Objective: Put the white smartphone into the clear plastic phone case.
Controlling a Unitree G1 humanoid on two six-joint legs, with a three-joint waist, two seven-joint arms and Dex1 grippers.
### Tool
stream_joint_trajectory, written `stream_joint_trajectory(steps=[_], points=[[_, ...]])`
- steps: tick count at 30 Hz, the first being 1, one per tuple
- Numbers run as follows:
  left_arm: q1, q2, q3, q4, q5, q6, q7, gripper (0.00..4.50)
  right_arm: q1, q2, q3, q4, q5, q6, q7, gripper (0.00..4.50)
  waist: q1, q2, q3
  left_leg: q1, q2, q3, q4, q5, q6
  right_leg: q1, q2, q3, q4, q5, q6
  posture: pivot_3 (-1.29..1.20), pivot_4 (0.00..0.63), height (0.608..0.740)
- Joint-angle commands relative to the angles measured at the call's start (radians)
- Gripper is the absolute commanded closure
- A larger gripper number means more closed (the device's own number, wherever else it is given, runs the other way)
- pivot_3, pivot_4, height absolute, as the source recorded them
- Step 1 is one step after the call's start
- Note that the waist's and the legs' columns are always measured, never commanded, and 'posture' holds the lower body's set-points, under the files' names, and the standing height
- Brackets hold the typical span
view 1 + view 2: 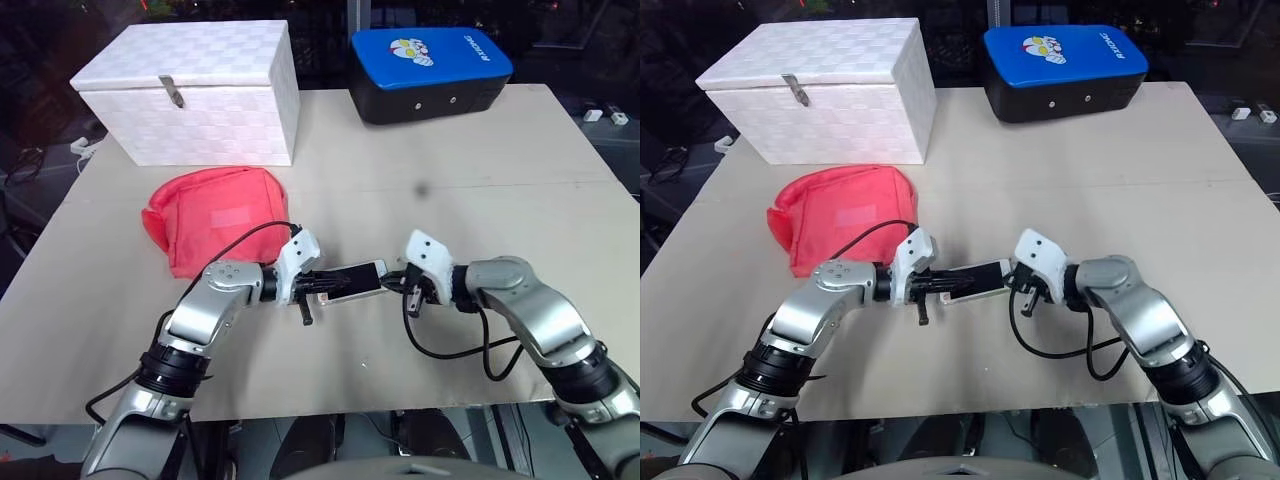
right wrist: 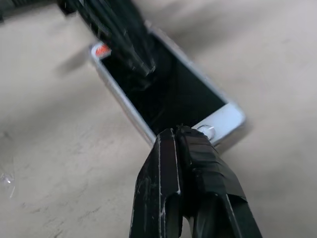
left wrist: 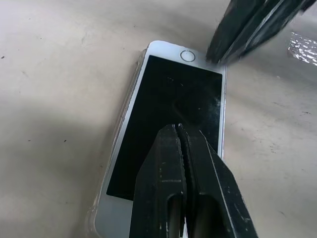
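The white smartphone (image 1: 358, 280) is seen lying screen-up on the beige surface (image 1: 500, 210), some way back from its front edge, between the two tools. A thin transparent rim, taken to be the clear plastic phone case (image 3: 130, 94), is seen along the phone's long edge and around its corners in the left wrist view, so the phone appears to be seated in it; how fully it is seated cannot be told. The left tool (image 1: 322, 284) is clenched, its two black fingers (image 3: 185, 178) pressed together with nothing between them, and its tips are set on the black screen toward one end of the phone. The right tool (image 1: 402, 281) is likewise clenched on nothing, its fingertips (image 2: 185, 148) brought together at the other end, right at the white bezel by the round home button; whether they press on it or only stand just above cannot be told. Behind the left arm a red fabric pouch (image 1: 215, 215) is laid flat. Farther back on the left a white woven-pattern box (image 1: 195, 90) with a metal latch is placed, and at the far right a blue-topped black case (image 1: 430, 70) with a cartoon print is set at the surface's back edge.
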Motion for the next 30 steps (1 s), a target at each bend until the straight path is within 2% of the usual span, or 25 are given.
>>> stream_joint_trajectory(steps=[1, 6, 13, 14, 18, 23, 30], points=[[0.044, 0.021, -0.021, 0.024, 0.037, 0.027, 0.022, 4.44, -0.039, -0.027, 0.060, 0.055, 0.000, -0.010, 0.047, 4.50, -0.001, 0.000, 0.000, 0.000, 0.000, 0.000, 0.000, 0.000, 0.000, 0.000, 0.000, 0.000, 0.000, 0.000, 0.000, 0.00, 0.150, 0.740], [0.062, 0.016, -0.017, 0.013, 0.038, 0.026, 0.040, 4.44, -0.110, -0.051, 0.152, 0.152, 0.023, 0.067, 0.136, 4.50, 0.000, 0.000, -0.003, 0.005, 0.000, 0.000, 0.000, 0.000, 0.000, 0.005, 0.000, 0.000, -0.001, 0.000, 0.000, 0.00, 0.150, 0.740], [0.075, 0.003, -0.020, -0.001, 0.033, 0.028, 0.063, 4.44, -0.204, -0.031, 0.232, 0.380, -0.033, 0.042, 0.171, 4.50, 0.000, 0.000, -0.009, 0.011, 0.000, 0.000, -0.001, -0.003, 0.005, 0.010, 0.000, 0.000, -0.001, 0.000, 0.000, 0.00, 0.150, 0.740], [0.077, 0.001, -0.019, -0.002, 0.031, 0.029, 0.067, 4.44, -0.210, -0.025, 0.239, 0.409, -0.038, 0.038, 0.174, 4.50, 0.000, 0.000, -0.010, 0.016, 0.000, 0.000, -0.003, -0.003, 0.005, 0.015, 0.000, 0.000, -0.002, 0.000, 0.000, 0.00, 0.150, 0.740], [0.086, -0.002, -0.017, -0.004, 0.029, 0.027, 0.077, 4.44, -0.205, 0.003, 0.253, 0.479, -0.011, 0.044, 0.211, 4.50, 0.001, -0.002, -0.019, 0.024, 0.000, 0.000, -0.009, -0.003, 0.005, 0.020, 0.000, 0.000, -0.005, -0.001, 0.000, 0.00, 0.150, 0.740], [0.095, -0.004, -0.015, -0.011, 0.027, 0.032, 0.086, 4.44, -0.171, 0.025, 0.353, 0.631, -0.095, -0.039, 0.238, 4.50, 0.000, -0.001, -0.037, 0.027, 0.000, 0.000, -0.012, -0.003, 0.005, 0.022, 0.000, 0.001, -0.007, -0.001, 0.000, 0.00, 0.150, 0.740], [0.097, -0.005, -0.010, -0.014, 0.028, 0.043, 0.089, 4.44, -0.167, 0.087, 0.350, 0.702, -0.145, -0.078, 0.221, 4.50, -0.003, 0.004, -0.044, 0.051, 0.003, 0.000, -0.022, -0.003, 0.005, 0.047, 0.001, 0.001, -0.016, -0.007, 0.002, 0.00, 0.150, 0.740]])
